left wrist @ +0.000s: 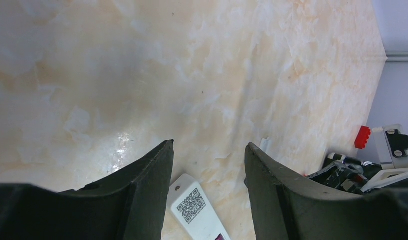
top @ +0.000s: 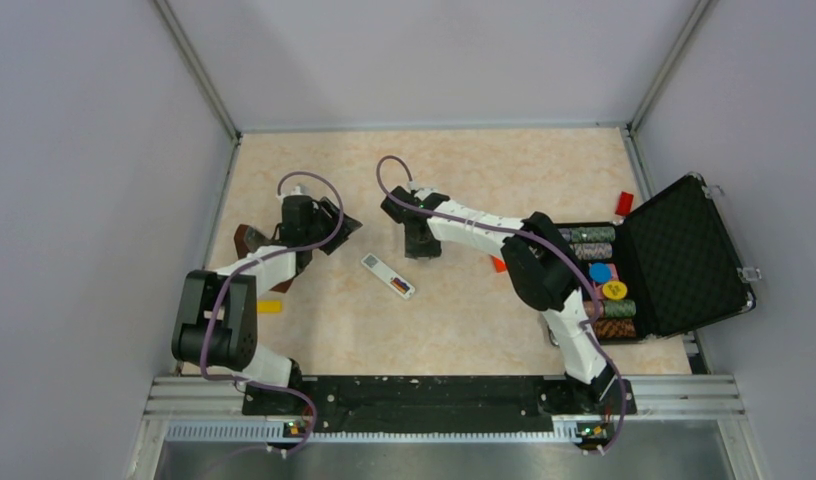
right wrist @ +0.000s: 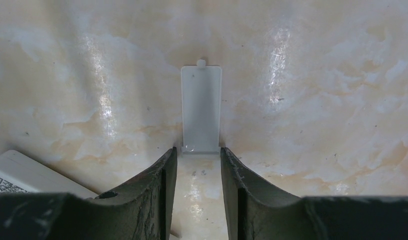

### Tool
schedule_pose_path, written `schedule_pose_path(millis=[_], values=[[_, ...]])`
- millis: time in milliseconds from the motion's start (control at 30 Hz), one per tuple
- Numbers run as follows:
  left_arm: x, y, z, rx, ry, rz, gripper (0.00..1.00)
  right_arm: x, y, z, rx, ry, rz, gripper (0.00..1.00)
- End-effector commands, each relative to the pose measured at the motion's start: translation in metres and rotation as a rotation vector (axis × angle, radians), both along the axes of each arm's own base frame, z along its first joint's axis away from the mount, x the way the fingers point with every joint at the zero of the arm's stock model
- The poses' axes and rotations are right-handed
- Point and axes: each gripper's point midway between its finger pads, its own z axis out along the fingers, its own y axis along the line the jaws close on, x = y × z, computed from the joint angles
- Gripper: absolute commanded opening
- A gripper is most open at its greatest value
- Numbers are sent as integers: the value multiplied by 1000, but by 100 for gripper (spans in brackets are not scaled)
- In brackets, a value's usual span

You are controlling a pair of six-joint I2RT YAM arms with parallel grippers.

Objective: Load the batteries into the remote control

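Fetching cover (right wrist: 201, 105): right gripper (right wrist: 198, 151) around its end, grip unclear, left gripper (left wrist: 210, 145) spread. Next: once pinched, carry to remote (top: 388, 275) at 8 o'clock.

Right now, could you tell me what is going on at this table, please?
The two arms are loading a remote control. It lies back-up between them, and the batteries appear to sit in its open compartment. The left pincer is open and hovers near the remote's QR-code end. The right pincer straddles the near end of the small white cover plate. I cannot tell whether it grips the plate. The cover is not yet on the remote.
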Motion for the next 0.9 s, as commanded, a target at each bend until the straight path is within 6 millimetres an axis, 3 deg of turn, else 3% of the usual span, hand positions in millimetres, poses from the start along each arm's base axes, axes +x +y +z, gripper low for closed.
schedule_pose_path(millis=[0, 133, 500, 633, 867], values=[[6, 4, 21, 10, -72, 2, 59, -7, -11, -28, -75, 56, -17, 38], [5, 3, 22, 7, -75, 1, 59, -6, -16, -33, -79, 68, -32, 38], [6, -11, 20, -58, -73, -57, 59, -4, -22, -32, -51, 66, -30, 18], [6, -20, 16, -90, -60, -100, 59, 2, -20, -21, -42, 33, -12, 17], [5, -47, 4, -174, -9, -215, 60, 13, -15, 16, 3, -58, 30, 18]])
